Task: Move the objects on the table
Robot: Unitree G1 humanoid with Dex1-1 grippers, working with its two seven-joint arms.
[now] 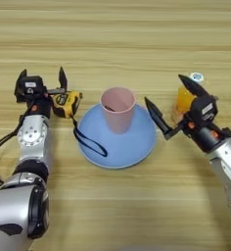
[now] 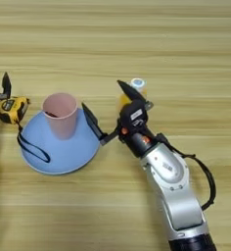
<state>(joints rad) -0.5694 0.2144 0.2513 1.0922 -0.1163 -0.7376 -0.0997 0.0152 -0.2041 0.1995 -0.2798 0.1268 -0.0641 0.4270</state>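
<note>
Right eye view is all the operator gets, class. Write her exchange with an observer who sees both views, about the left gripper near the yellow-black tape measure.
Operator: At my left edge I see just one of its black fingers. Where is the other?
Observer: The left gripper shows whole in the left eye view. Its two fingers stand wide apart, open.
Operator: Is the yellow-black tape measure between them?
Observer: No. It lies outside the fingers, beside the gripper's body, on the side toward the wide round light-blue plate.
</note>
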